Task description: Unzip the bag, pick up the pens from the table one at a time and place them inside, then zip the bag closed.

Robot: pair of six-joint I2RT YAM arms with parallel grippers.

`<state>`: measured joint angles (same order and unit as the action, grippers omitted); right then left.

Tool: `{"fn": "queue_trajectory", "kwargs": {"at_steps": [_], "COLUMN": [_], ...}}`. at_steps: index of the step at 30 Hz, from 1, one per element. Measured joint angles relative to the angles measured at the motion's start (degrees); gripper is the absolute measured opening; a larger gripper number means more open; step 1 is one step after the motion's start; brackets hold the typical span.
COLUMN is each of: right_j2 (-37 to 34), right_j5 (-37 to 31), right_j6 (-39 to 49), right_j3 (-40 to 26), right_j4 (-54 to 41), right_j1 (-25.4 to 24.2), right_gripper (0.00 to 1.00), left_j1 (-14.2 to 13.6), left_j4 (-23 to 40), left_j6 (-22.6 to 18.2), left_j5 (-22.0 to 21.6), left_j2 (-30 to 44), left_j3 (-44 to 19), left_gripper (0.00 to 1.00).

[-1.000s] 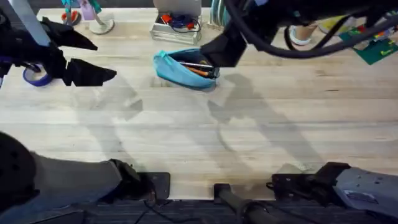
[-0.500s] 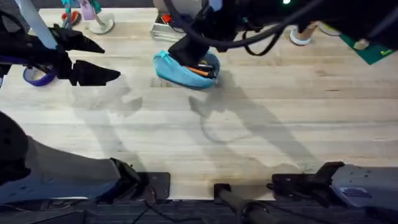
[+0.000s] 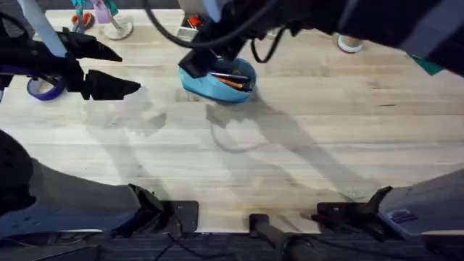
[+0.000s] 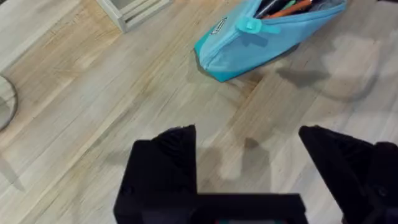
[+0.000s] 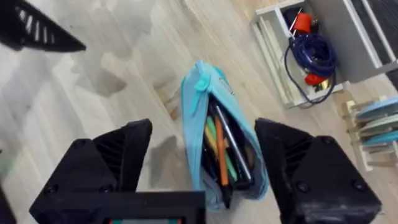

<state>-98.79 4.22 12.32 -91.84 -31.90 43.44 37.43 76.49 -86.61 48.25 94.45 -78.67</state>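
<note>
We note the turquoise bag (image 5: pixel 214 149) lying unzipped on the wooden table (image 3: pixel 290 145), far side, mouth gaping; the pens (image 5: pixel 221 148) rest lengthwise inside, orange among them.

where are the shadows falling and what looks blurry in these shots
Overhead: soft grey arm shadows lie on the table in front of the bag; the right arm across the top is dark and blurred. Left wrist: a faint shadow falls beside the bag.
</note>
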Motion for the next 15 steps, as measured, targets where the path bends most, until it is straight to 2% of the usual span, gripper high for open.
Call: {"fn": "queue_trajectory", "kwargs": {"at_steps": [9,15], "right_j2": [-7.7,-10.1], "right_j5": [-9.1,-15.4], "right_j6": [-3.4,-6.4], "right_j3": [-9.3,-12.5], "right_j4": [-2.6,-2.9], "right_j1": [3.5,6.0], "right_gripper": [0.995,0.996], "left_j1": [0.0,0.0], "left_j4": [0.0,0.0], "left_j6": [0.0,0.0], "left_j5": [0.0,0.0], "left_j2": [0.0,0.0], "left_j3": [0.0,0.0], "left_gripper": [0.993,0.993]}}
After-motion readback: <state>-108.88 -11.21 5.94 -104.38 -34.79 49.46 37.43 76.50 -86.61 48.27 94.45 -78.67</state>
